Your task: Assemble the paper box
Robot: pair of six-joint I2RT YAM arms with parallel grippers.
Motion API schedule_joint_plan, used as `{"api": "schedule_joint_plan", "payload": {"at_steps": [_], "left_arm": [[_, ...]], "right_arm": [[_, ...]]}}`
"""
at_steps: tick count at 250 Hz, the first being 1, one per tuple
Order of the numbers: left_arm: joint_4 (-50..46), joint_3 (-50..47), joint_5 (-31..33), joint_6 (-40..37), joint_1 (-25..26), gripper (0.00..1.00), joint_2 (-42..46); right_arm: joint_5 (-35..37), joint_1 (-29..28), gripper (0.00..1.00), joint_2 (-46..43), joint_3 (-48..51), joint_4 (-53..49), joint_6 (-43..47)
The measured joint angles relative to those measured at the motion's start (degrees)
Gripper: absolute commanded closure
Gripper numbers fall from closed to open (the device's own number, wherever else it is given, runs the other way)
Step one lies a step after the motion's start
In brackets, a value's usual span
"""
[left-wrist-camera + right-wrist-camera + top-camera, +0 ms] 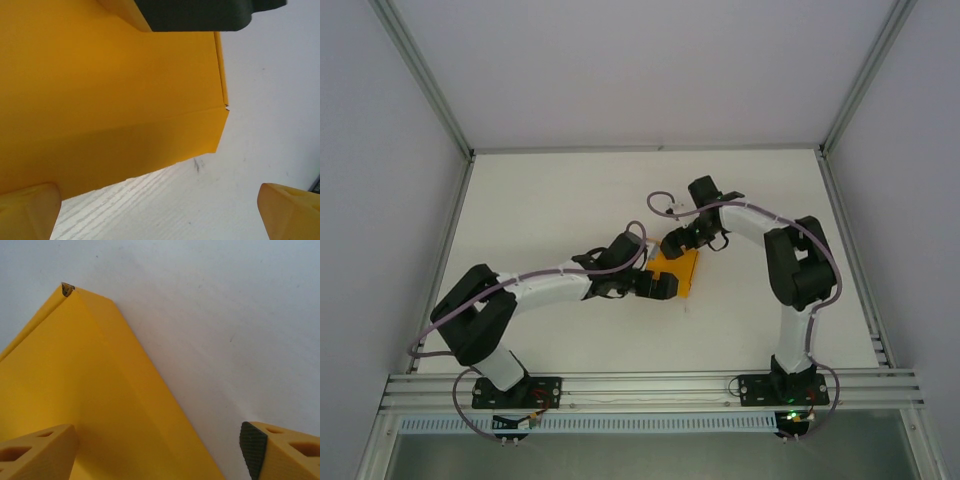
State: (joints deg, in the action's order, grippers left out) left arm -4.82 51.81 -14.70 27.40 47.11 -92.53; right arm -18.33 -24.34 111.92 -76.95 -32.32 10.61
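Paper box [685, 270] sits mid-bench, slightly right of centre, as a small folded orange-yellow shape. The bench [550, 210] is bare white all round it, with wide room to the far side and both flanks. Aluminium frame posts [425, 85] and pale walls bound the sides and back, and a rail [650, 385] runs along the near edge where both bases are bolted.

The box edges are crisp. In the left wrist view a crease line runs across the panel to a small notch at the right edge, and the bottom corner hangs over bare bench. In the right wrist view a folded ridge runs diagonally from a top-left corner down to the bottom edge.

Left arm reaches in low from the near left, elbow bent. The left gripper [655, 286] is at the box's near-left side, jaws wide apart and holding nothing, with one fingertip [27, 212] just over the card edge.

Right arm rises from the near right, folds back at the elbow and comes in from the far side. The right gripper [677, 243] is at the box's far edge, jaws apart and not clamped. One finger [37, 452] is over the card and the other is over bare bench.
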Motion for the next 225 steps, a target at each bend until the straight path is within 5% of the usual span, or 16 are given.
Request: {"api": "schedule_joint_plan", "payload": {"at_steps": [111, 225], "left_arm": [[1.9, 2.1, 3.8, 1.3, -1.7, 0.05, -5.6], [4.5, 1.7, 6.9, 8.7, -4.1, 0.27, -8.0]], "right_arm": [[-3.8, -0.4, 0.47, -0.9, 2.5, -0.1, -9.9], [1.8, -3.9, 0.60, -9.4, 14.7, 10.6, -27.6]]}}
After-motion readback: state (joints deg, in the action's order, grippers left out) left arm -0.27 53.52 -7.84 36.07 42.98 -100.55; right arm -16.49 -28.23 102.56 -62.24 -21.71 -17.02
